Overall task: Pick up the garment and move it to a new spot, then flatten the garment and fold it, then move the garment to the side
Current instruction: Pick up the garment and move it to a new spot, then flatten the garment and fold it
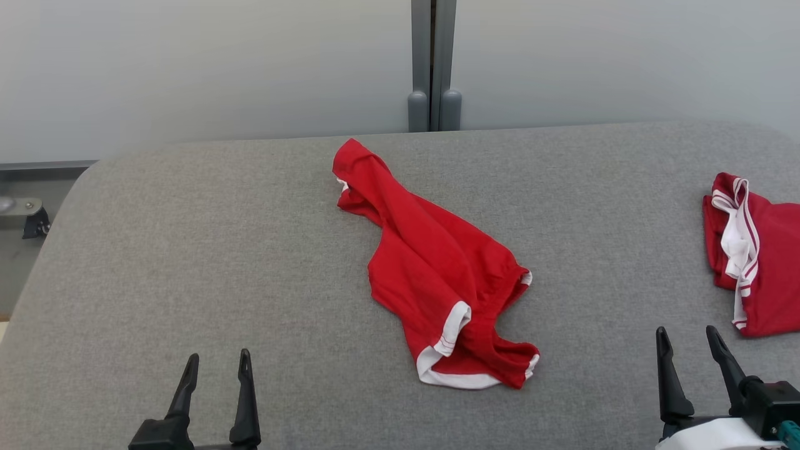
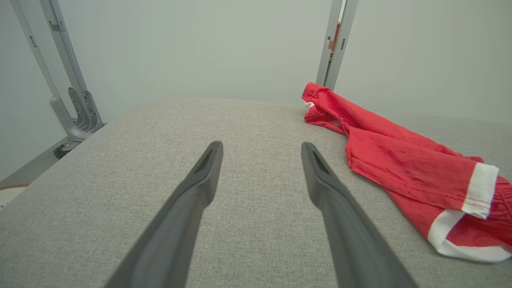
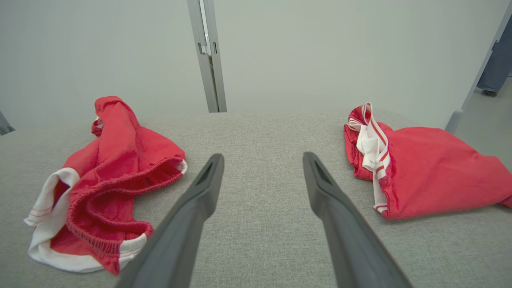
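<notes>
A crumpled red garment (image 1: 437,269) with white trim lies in a long diagonal heap near the middle of the grey table (image 1: 206,250). It also lies to the right in the left wrist view as the garment (image 2: 404,168) and to the left in the right wrist view as the garment (image 3: 108,176). My left gripper (image 1: 216,364) rests open at the lower left, well short of the cloth, nothing between its fingers. My right gripper (image 1: 686,337) stands open at the lower right, also empty, between the two red pieces.
A second red garment (image 1: 759,256) with white striped trim lies folded at the table's right edge; the right wrist view has this folded garment (image 3: 424,176) on its right. A grey post (image 1: 433,65) stands behind the table against the pale wall. Metal frame parts (image 2: 68,100) stand off the table's left side.
</notes>
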Controlling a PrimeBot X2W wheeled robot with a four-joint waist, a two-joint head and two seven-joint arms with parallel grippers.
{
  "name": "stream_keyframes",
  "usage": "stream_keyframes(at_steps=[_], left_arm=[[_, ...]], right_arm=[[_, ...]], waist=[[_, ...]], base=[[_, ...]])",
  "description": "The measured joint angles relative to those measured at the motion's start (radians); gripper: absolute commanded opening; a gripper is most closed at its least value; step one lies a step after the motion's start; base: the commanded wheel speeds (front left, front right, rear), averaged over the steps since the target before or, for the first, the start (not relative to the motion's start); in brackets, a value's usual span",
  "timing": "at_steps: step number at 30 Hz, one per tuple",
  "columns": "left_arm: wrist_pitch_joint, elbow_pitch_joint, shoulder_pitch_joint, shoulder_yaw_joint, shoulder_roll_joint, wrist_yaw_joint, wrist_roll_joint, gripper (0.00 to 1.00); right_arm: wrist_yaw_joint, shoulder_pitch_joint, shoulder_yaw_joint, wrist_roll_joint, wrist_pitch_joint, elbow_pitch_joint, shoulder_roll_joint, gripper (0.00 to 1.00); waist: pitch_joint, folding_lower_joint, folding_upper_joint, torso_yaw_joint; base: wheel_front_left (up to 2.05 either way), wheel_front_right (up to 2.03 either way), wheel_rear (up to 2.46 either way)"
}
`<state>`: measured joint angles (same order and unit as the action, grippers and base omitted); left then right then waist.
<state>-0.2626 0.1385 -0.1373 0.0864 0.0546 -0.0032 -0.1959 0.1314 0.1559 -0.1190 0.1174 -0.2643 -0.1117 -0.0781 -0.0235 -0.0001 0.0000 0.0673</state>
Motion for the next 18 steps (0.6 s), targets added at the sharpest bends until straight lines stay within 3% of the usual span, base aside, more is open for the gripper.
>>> stream_keyframes(at_steps=[6, 18], left_arm=[[0.000, 0.009, -0.001, -0.014, -0.003, -0.020, 0.006, 1.00], [0.000, 0.023, -0.003, -0.009, -0.004, -0.018, 0.002, 1.00]], right_arm=[[0.000, 0.002, 0.014, -0.001, 0.000, -0.009, 0.010, 1.00], [0.000, 0.001, 0.020, -0.005, 0.000, -0.018, 0.018, 1.00]], waist=[[-0.002, 0.0000, 0.0000, -0.012], [-0.002, 0.0000, 0.0000, -0.028]], base=[[0.00, 0.00, 0.00], [0.00, 0.00, 0.00]])
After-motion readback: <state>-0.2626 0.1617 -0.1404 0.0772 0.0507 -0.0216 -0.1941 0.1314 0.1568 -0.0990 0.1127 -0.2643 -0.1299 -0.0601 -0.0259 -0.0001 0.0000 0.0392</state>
